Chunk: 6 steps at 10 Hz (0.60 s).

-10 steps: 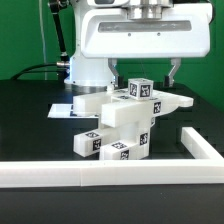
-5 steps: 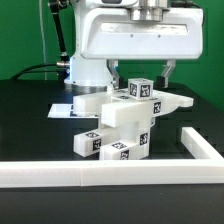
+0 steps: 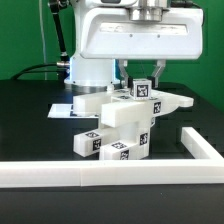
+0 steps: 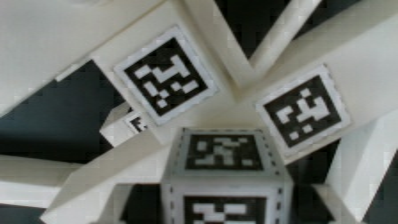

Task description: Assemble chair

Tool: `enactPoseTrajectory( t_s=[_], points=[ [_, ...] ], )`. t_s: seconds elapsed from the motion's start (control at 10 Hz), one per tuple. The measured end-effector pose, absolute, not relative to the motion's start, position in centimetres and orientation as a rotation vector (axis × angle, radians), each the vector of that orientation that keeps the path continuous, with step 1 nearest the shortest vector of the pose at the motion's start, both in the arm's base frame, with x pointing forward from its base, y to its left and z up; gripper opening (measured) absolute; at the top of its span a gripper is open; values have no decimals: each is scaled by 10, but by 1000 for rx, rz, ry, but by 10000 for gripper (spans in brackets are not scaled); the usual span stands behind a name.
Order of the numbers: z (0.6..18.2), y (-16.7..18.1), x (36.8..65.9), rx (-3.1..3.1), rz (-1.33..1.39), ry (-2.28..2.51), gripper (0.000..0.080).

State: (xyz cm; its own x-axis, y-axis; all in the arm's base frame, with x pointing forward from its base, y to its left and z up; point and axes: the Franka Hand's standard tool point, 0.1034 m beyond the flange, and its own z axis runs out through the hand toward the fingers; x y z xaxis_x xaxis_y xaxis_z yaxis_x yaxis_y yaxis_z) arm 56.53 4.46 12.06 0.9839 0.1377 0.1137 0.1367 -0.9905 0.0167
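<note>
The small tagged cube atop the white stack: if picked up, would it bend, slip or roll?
Probably rigid: the cube looks like hard plastic with crisp edges. Flat faces suggest it won't roll, though smooth sides may slip in the pincer. Perched atop the chair parts, a nudge might shift it.

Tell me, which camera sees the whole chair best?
The exterior view. There the chair stands whole on the black table, from its bottom blocks up to the cube on top. The wrist view is too close: it shows only a few tagged white parts, cut off at the edges.
</note>
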Motion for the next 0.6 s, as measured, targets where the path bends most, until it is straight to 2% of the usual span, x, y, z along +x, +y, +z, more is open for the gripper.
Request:
enactPoseTrajectory(
  t_s=[0.2, 0.6],
  points=[
    [121, 45, 565, 3132, 180, 82, 287],
    [120, 43, 565, 3107, 176, -579, 287]
  ],
)
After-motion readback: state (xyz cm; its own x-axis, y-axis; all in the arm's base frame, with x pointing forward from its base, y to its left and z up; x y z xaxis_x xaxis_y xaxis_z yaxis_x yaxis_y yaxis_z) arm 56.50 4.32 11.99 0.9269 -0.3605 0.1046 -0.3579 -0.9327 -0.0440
